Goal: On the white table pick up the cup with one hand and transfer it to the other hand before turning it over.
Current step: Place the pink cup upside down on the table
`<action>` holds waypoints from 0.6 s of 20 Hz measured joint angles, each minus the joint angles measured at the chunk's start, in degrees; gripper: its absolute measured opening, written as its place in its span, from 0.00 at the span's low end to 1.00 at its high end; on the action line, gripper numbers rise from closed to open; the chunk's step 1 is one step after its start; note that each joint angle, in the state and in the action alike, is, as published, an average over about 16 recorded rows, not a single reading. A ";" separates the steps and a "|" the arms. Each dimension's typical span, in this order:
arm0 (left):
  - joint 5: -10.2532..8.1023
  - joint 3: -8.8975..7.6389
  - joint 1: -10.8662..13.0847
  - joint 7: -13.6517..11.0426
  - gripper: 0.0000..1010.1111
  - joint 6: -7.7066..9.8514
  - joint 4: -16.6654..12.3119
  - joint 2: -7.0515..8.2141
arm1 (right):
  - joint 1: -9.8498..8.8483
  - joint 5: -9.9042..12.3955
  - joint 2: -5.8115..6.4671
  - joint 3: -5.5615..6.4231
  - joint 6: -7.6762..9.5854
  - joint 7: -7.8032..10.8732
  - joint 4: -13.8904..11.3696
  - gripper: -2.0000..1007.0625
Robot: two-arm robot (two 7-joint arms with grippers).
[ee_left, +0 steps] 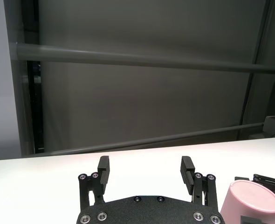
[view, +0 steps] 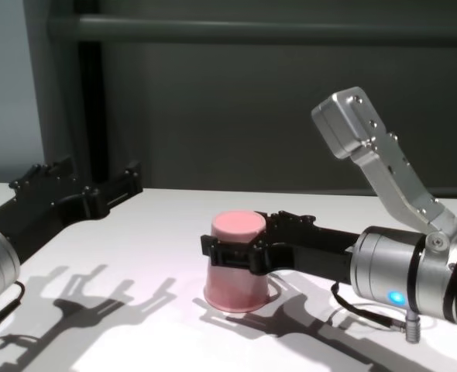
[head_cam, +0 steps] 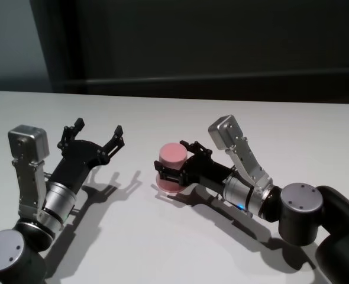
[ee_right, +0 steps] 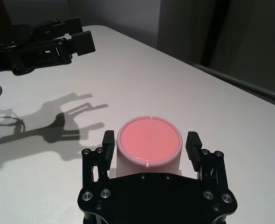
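Right gripper (view: 232,260), the one with the blue wrist light, brackets the cup (view: 236,271): a finger on either side of the wall, just below the closed base. From the right wrist view the pads sit at the wall with only a sliver of gap; firm clamp not confirmed, so cannot tell.

Cup stands inverted on the white table (head_cam: 180,248), wide rim down, flat pink base up. It appears to rest on the surface, not lifted.

Left gripper (head_cam: 97,137), green-light wrist, is well apart from the cup on its left side, above the table, fingers spread wide, holding nothing.

Handling judgement:
- Thin plastic tumbler, likely very light; little force needed to carry it.
- Smooth, tapered wall: a grip may creep toward the narrow end. Here the narrow end is up, so a loose pinch could slide off upward.
- Wall probably flexes under a hard squeeze; moderate pressure only.
- Best hold: mid-wall, pads square across the widest line through the cup.
- For a handover, the free band near the rim is where a second gripper could take it.
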 joint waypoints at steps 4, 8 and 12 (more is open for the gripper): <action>0.00 0.00 0.00 0.00 0.99 0.00 0.00 0.00 | -0.08 0.08 -0.01 0.05 -0.01 0.01 0.01 0.94; 0.00 0.00 0.00 0.00 0.99 0.00 0.00 0.00 | -0.09 0.14 0.01 0.09 -0.02 0.06 -0.05 0.98; 0.00 0.00 0.00 0.00 0.99 0.00 0.00 0.00 | -0.15 0.11 -0.02 0.31 -0.21 0.12 -0.25 0.99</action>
